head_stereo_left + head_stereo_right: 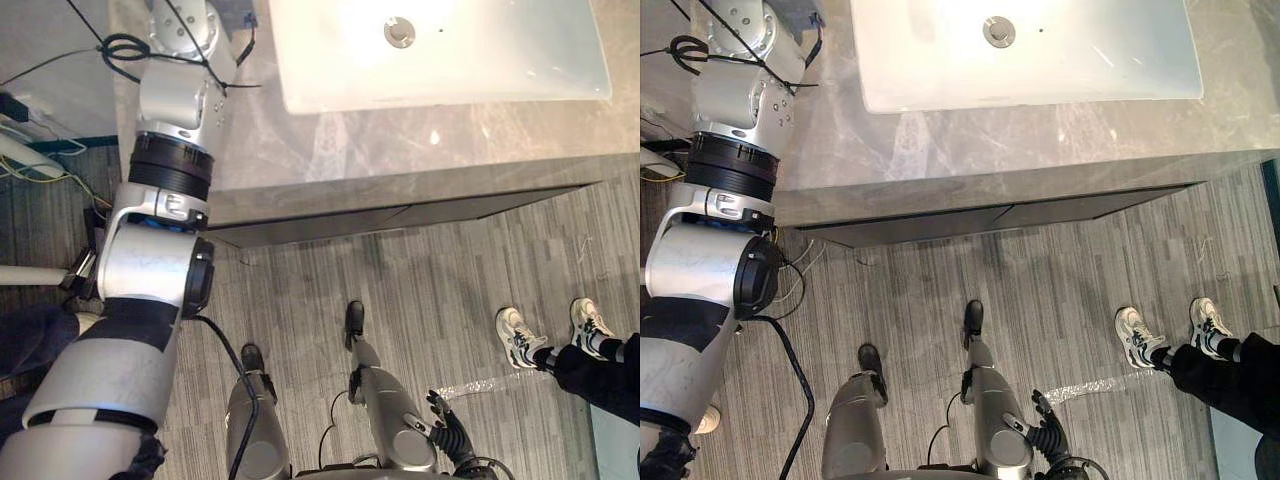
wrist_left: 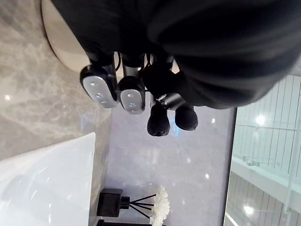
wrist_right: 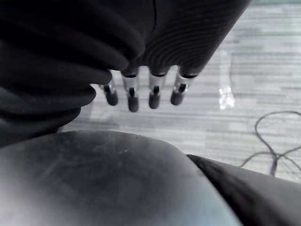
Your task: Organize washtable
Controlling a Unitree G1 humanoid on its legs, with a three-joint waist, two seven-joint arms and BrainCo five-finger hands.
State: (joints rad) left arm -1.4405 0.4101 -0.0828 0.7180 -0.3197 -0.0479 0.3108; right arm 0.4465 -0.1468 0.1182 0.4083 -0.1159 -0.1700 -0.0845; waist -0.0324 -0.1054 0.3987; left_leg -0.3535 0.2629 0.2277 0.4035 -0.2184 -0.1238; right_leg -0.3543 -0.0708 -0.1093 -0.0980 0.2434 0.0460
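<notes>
Beyond the left hand (image 2: 131, 94), reached over the counter (image 1: 330, 150) toward 11 o'clock, a reed diffuser (image 2: 115, 205) is seen near the basin (image 1: 440, 50). Whether that hand is closed cannot be told. The diffuser is judged fragile and tippy, best taken by its bottle. At 5 o'clock the right hand (image 3: 154, 94) is hung loosely open.

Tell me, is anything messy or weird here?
A shiny clear streak lies on the floor beside a person's shoes; plastic scrap or spill, I cannot tell. The sink looks tidy.
</notes>
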